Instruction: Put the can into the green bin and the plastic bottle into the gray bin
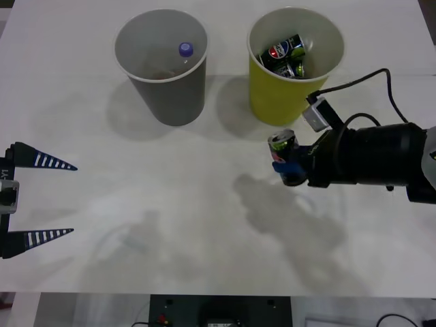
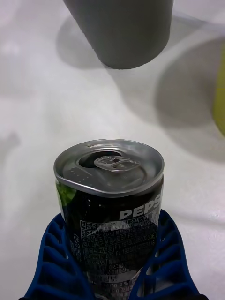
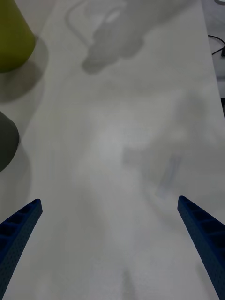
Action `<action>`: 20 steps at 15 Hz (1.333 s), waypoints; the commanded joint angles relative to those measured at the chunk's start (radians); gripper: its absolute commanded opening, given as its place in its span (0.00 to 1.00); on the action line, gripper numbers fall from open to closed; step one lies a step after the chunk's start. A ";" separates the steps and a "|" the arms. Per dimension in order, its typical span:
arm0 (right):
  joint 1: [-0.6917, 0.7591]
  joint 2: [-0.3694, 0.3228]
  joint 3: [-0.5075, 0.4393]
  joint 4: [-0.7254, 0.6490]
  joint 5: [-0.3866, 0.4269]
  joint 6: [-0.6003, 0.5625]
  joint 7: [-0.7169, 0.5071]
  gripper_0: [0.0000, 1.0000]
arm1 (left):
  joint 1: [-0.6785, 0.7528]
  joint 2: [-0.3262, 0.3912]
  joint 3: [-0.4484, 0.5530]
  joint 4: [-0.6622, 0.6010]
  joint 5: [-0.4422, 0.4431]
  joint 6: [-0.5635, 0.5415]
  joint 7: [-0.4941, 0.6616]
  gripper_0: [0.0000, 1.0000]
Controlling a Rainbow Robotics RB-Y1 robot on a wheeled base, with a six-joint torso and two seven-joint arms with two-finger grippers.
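Observation:
My right gripper [image 1: 286, 167] is shut on the can [image 1: 282, 143], which stands upright in the blue fingers [image 2: 51, 262] with its silver pull-tab top up; its side is dark with a green patch [image 2: 110, 187]. It hangs above the table just in front of the green bin [image 1: 272, 102], which is seen also in the right wrist view [image 2: 219, 93]. The gray bin [image 1: 174, 95] stands to the left of the green one, and the plastic bottle's blue-violet cap [image 1: 186, 49] shows inside it. My left gripper [image 1: 71, 199] waits open at the table's left edge.
Inside the green bin lie other cans, one dark blue with a round logo [image 1: 283, 49]. The two bins stand side by side at the back with a narrow gap between them. A cable loops from my right wrist camera [image 1: 317, 116] beside the green bin.

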 commanded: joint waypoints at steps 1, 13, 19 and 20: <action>-0.004 -0.079 -0.016 -0.045 -0.020 -0.001 -0.104 0.00 | 0.000 0.000 0.000 0.000 0.000 0.000 0.000 1.00; -0.279 -0.239 -0.163 0.043 -0.120 -0.295 -0.104 0.00 | 0.000 0.000 0.000 0.000 0.000 0.000 0.000 1.00; -0.615 -0.214 -0.041 0.317 -0.126 -0.449 -0.104 0.00 | 0.000 0.000 0.000 0.000 0.000 0.000 0.000 1.00; -0.678 -0.208 0.004 0.382 -0.124 -0.449 -0.104 0.00 | 0.000 0.000 0.000 0.000 0.000 0.000 0.000 1.00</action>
